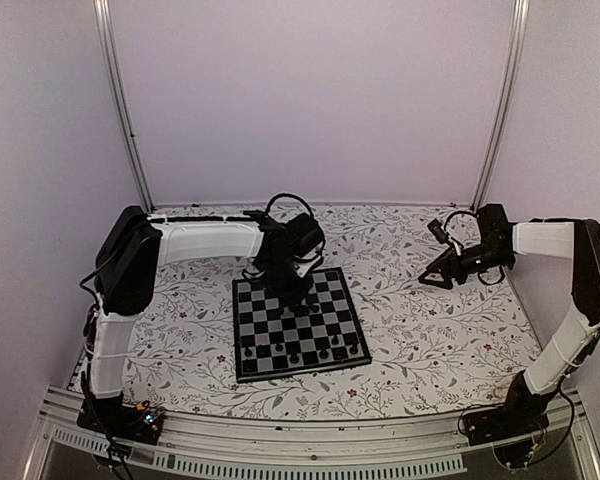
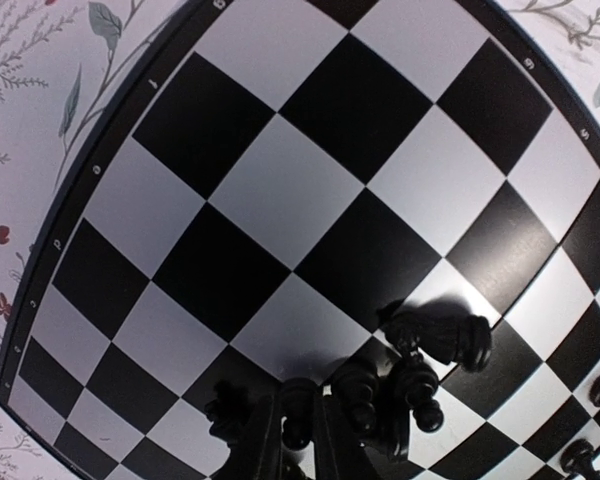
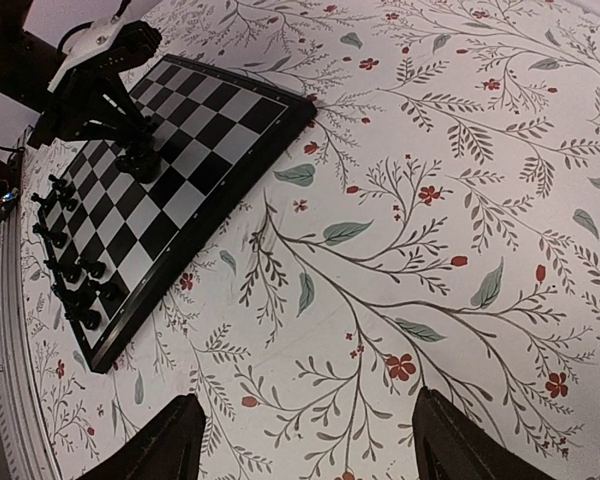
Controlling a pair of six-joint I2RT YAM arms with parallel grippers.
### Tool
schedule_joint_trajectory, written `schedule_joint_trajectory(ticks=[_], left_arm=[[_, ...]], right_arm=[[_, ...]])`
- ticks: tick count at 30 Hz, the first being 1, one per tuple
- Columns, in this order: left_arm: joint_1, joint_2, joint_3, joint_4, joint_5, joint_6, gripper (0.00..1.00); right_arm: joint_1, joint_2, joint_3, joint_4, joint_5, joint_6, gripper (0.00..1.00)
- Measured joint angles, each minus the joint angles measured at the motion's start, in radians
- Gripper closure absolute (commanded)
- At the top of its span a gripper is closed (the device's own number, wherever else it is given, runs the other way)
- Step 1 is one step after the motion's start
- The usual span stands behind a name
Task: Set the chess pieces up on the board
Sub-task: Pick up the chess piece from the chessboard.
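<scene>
Left claw (image 2: 300, 448): fingers were drawn close together, low over the far half of the board (image 1: 270, 335), with a small black piece (image 2: 298, 402) between them, not yet gripped.
Right claw (image 3: 305, 400): spread wide, holding and touching nothing, it hung above the flowered table (image 1: 430, 340) near its right edge, well apart from the board.
Board: lay flat around the middle of the table, turned slightly askew.
Cluster at the left claw: a toppled piece (image 2: 442, 338) lay on its side on a light square. Two upright pieces (image 2: 417, 385) stood just beside it, close against the claw's fingers.
In the way: those crowded pieces sat right at the fingertips. Dark on dark, it was hard to tell which were touching.
Near-edge pieces (image 3: 75, 280): black figures stood scattered along the board's near edge, in no straight line.
Count: one board and two claws. About eight pieces stood along the near edge and at least four under the left claw. They were too small for a sure total.
</scene>
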Motion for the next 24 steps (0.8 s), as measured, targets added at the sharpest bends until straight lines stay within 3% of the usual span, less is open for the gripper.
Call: schedule_joint_trajectory(ticks=[14,24], left_arm=[[0.000,-0.011,0.002,-0.039,-0.042,-0.015,0.94],[-0.053,-0.332,-0.209,-0.037,0.007,-0.014,0.94]], right_arm=[[0.000,0.000,0.003,-0.003,0.000,0.000,0.25],[0.000,0.000,0.003,-0.005,-0.001,-0.001,0.24]])
